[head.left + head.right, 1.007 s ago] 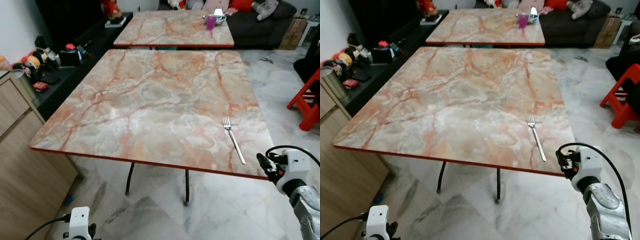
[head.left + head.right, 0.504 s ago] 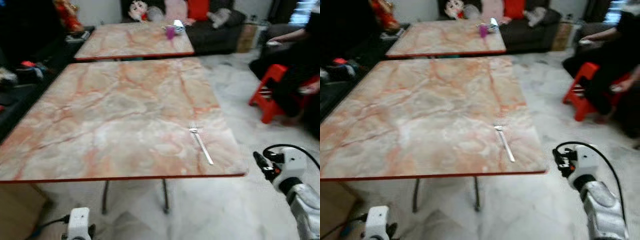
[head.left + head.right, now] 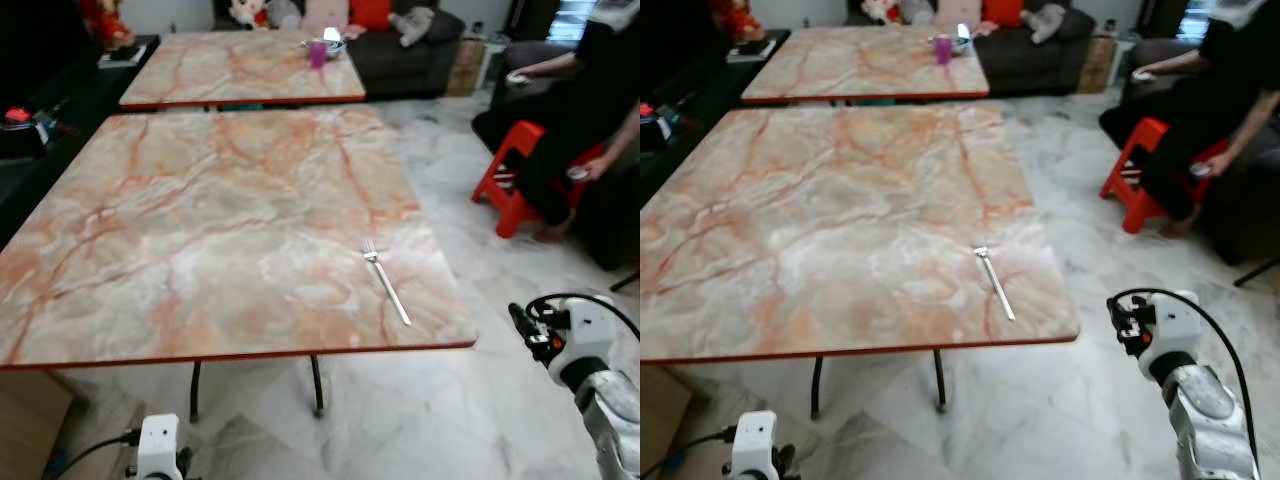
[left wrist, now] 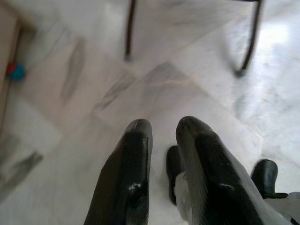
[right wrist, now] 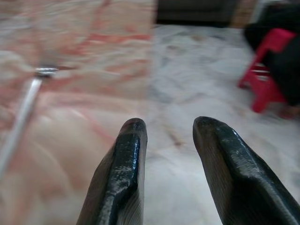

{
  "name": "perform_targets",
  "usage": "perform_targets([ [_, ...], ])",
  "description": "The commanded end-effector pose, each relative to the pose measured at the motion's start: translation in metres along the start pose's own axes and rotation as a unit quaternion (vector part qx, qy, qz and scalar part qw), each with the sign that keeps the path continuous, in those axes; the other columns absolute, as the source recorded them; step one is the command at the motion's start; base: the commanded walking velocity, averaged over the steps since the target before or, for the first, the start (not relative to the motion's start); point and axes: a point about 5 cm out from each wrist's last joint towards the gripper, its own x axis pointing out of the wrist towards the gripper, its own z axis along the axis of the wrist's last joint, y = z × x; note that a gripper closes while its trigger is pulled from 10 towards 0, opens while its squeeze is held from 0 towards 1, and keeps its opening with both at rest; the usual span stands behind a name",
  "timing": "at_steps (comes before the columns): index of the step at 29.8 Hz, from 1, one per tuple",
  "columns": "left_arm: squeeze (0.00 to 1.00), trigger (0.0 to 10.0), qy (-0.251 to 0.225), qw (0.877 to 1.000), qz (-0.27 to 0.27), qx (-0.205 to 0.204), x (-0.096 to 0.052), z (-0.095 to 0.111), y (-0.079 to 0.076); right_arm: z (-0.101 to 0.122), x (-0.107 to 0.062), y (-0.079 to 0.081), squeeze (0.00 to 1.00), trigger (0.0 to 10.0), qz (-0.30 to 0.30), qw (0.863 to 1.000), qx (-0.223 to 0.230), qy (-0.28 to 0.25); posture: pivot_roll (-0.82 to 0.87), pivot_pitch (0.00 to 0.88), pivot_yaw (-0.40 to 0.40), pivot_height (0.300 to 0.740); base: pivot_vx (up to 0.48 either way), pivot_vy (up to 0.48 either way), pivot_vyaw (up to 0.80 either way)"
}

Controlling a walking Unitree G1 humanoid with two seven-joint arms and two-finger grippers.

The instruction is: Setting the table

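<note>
Two grippers are seen low, off the near table (image 3: 150,260). The left gripper (image 4: 161,129) is held above the marble floor (image 4: 70,103), its fingers spread a little with nothing between them. The right gripper (image 5: 164,126) is held just past the table's right corner, jaws spread and empty. One fork (image 3: 386,282) is laid flat on the table, ahead of the right jaws and to their left, apart from them. Farther off, a purple cup (image 3: 318,54) is placed on the second table (image 3: 200,70). A person (image 3: 580,90) is seated on a red stool (image 3: 515,175).
</note>
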Motion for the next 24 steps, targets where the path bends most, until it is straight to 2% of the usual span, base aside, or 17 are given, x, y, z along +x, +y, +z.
perform_targets([
  [1,0.00,10.0,0.007,1.000,0.009,-0.001,-0.002,-0.004,0.006,0.008,0.004,0.003,0.00,10.0,0.007,1.000,0.007,-0.019,0.03,0.038,0.021,0.740,0.311,0.000,0.00],
  [20,0.00,10.0,0.007,1.000,0.010,-0.001,-0.002,-0.004,0.007,0.008,0.004,0.008,0.00,10.0,0.025,1.000,-0.001,-0.017,0.03,0.039,0.021,0.740,0.310,0.000,0.00],
  [24,0.00,10.0,0.005,1.000,0.010,-0.004,-0.002,-0.004,0.007,0.013,0.005,0.015,0.00,10.0,0.052,0.998,-0.017,-0.027,0.02,0.039,0.021,0.740,0.000,0.000,0.21],
])
